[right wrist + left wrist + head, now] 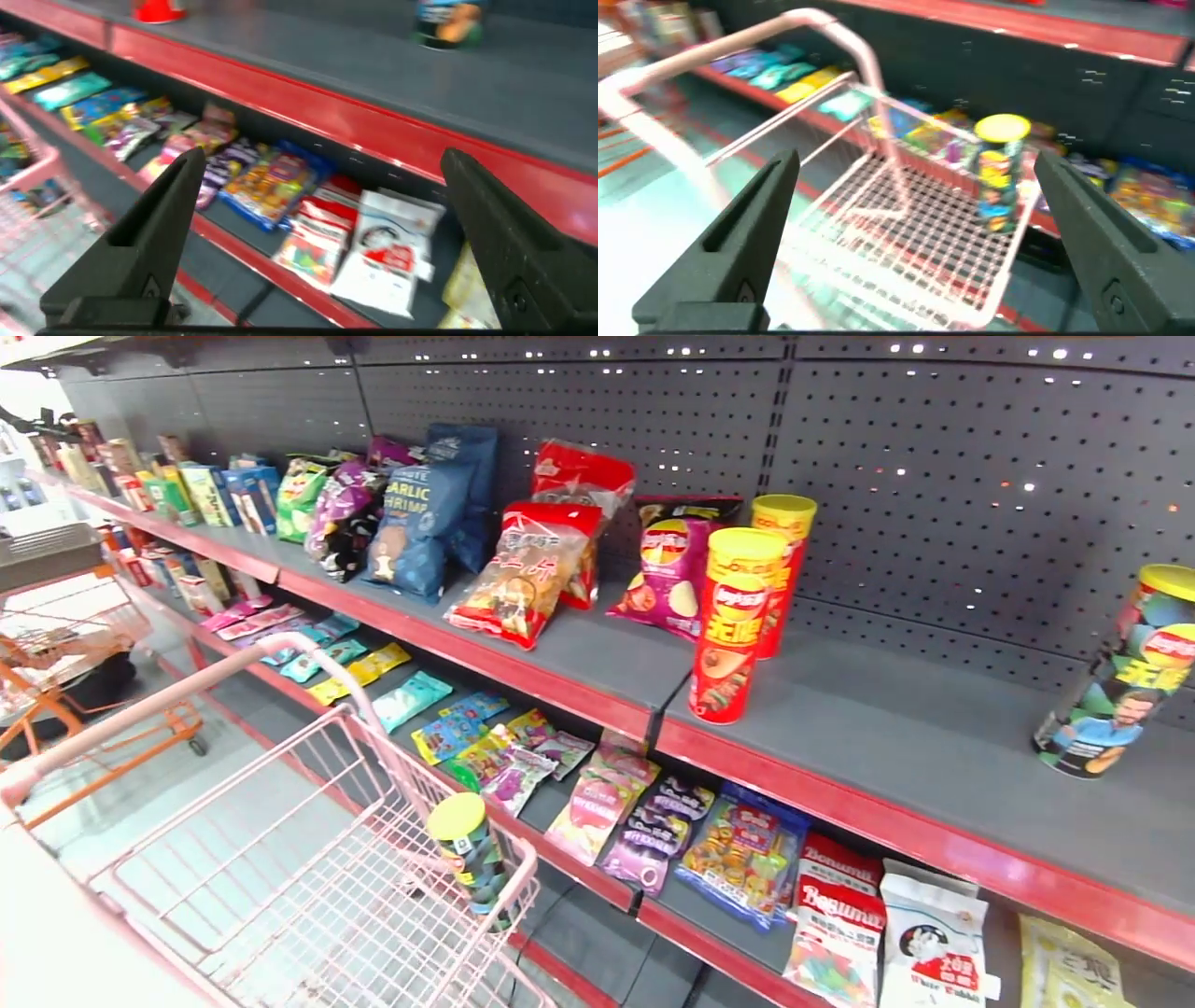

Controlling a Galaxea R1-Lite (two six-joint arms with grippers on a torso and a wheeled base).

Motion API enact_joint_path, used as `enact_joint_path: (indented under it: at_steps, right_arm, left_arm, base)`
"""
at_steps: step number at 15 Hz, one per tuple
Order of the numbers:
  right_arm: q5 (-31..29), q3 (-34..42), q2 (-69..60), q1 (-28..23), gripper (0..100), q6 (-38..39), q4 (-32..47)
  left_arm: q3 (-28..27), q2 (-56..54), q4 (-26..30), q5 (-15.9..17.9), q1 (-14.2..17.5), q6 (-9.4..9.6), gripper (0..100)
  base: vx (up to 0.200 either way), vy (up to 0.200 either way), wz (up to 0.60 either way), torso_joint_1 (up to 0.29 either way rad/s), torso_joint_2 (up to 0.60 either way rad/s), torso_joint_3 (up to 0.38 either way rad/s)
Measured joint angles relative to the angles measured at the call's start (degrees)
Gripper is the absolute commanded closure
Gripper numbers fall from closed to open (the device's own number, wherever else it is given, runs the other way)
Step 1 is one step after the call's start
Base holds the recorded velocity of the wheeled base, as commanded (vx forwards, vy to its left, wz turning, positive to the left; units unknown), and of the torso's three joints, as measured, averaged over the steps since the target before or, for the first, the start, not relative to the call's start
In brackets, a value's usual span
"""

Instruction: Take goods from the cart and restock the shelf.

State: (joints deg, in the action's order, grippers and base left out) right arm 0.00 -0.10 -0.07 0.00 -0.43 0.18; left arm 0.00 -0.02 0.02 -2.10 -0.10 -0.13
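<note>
Bold white lettering covers the blue bag (415, 527). The white pouch (388, 247), seen between the jaws of the right gripper (322, 157), carries red print.

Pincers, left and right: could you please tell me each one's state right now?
Left pincer: open, holding nothing.
Right pincer: open, holding nothing.

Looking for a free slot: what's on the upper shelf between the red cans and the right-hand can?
Nothing: the shelf is bare between the red cans and the right-hand can, seen in the head view.

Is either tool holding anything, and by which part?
Nothing is held. The left tool is open above the pink cart, clear of the can in it; the right tool is open too.
</note>
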Motion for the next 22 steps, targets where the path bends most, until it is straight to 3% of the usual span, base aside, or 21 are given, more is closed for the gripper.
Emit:
enact_joint_path:
  at_steps: [8, 22]
  right_arm:
    - [0.0, 0.0, 0.0, -0.02, 0, 0.21, -0.05]
    - [0.0, 0.0, 0.0, 0.0, 0, 0.43, 0.0]
  left_arm:
    - [0.0, 0.0, -0.05, 0.0, -0.01, -0.02, 0]
    - [0.0, 0.0, -0.02, 0.21, 0.02, 0.35, 0]
  base:
    - [0.0, 0.0, 0.0, -0.024, 0.05, 0.033]
    - [0.0, 0.0, 0.0, -0.174, 0.46, 0.282]
